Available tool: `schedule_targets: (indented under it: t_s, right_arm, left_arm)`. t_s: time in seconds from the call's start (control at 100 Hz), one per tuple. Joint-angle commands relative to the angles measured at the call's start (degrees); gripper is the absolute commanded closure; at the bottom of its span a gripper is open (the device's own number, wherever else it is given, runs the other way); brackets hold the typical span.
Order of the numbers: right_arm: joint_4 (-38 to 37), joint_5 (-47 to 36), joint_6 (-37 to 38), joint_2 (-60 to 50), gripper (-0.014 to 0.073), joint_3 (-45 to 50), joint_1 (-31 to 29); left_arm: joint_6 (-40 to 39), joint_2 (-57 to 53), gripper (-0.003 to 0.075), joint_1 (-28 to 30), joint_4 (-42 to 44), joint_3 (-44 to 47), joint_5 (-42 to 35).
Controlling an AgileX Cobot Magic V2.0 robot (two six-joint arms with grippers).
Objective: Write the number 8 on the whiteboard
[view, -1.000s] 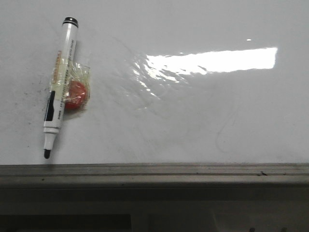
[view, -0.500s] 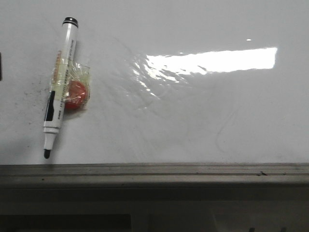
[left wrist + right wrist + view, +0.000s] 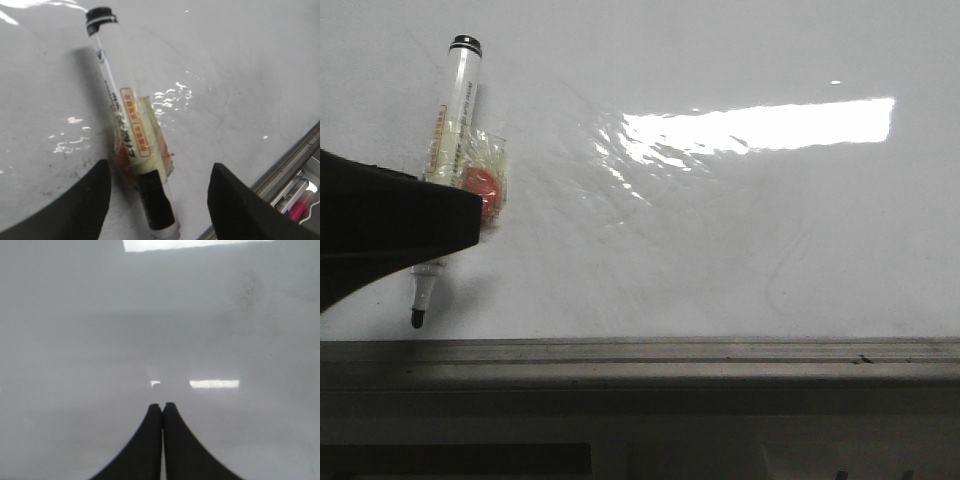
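While the left gripper hangs spread over the marker, the whiteboard carries no drawn 8.

Lying flat on the left part of the board, the marker points its tip toward the grey frame, with a red ball taped to its barrel (the tape looks yellowish). One dark finger covers the marker's middle in the front view. Pressed together, the right gripper hovers over bare board.

Whiteboard: glossy, glare patch, grey frame edge. Marker pen: lying on board, tip near frame. My left hand: dark, overlapping pen's middle.
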Motion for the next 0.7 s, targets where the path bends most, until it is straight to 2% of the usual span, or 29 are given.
schedule_targets:
  t_s: [0.0,0.08,0.15,0.25,0.31,0.37,0.52,0.69]
  right_arm:
    - [-0.2,-4.1,-0.4,1.1,0.0657,-2.1,0.0]
    - [-0.2,-3.8,-0.4,1.1,0.0657,-2.1,0.0]
    - [-0.2,-3.7,-0.4,1.1,0.0657,-2.1,0.0]
    - [0.5,-2.9,-0.4,1.4,0.0657,-2.1,1.0]
    - [0.5,-2.9,-0.4,2.1,0.0657,-2.1,3.3]
    - [0.5,-2.9,-0.4,3.2,0.0657,-2.1,6.1]
    - [0.5,-2.9,-0.4,7.2,0.0657,-2.3,14.8]
    - [0.5,-2.5,-0.6,12.6,0.0657,-5.4,23.3]
  left_arm:
    - [-0.5,1.9,0.0328,-0.5,-1.9,-1.7,-5.4]
    - [-0.5,4.0,0.036,-0.5,-1.7,-1.7,-5.4]
    - [-0.5,5.3,0.0419,-0.5,-1.7,-1.7,-5.4]
    - [-0.5,5.7,0.0569,-0.5,-2.4,-1.7,-5.4]
    - [-0.5,5.7,0.0671,-0.5,-2.4,-1.7,-5.2]
    - [-0.5,5.7,0.0741,-0.5,-2.4,-1.7,-5.2]
    - [-0.5,5.4,0.0741,-0.8,-2.4,-1.7,-5.3]
    - [-0.5,3.2,0.0741,-0.8,2.9,-1.9,-5.5]
